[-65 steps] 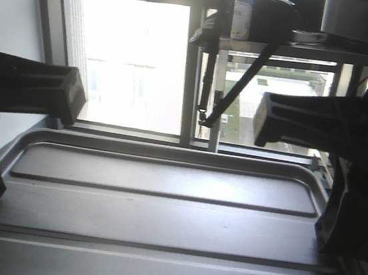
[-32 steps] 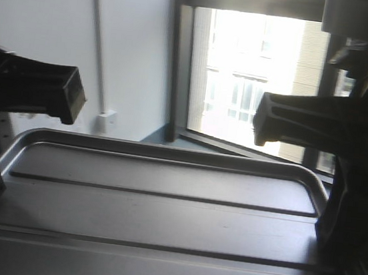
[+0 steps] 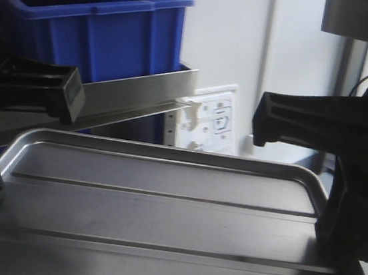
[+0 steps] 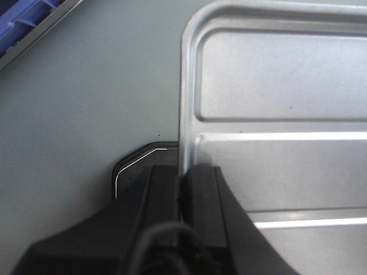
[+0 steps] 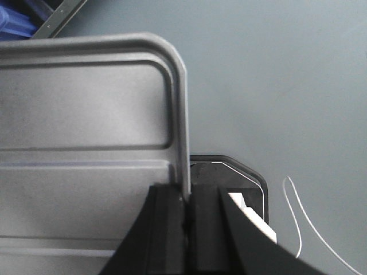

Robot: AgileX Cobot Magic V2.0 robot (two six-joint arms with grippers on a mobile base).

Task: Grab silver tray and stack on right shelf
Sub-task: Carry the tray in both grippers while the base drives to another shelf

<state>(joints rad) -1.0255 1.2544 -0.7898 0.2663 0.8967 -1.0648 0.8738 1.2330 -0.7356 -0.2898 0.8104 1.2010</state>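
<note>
Left tool (image 4: 184,177) and right tool (image 5: 186,197) clamped on opposite side rims, holds the shiny ridged rectangular silver tray (image 3: 160,222) level and aloft near a blue plastic bin (image 3: 115,42), likely for sliding flat onto the right shelf.

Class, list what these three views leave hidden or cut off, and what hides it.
Front view: silver tray near edge, cut off by the frame's bottom.
Front view: blue bin contents, hidden by its wall.
Wrist views: tray rim inside left gripper and right gripper, covered by their fingers.
</note>
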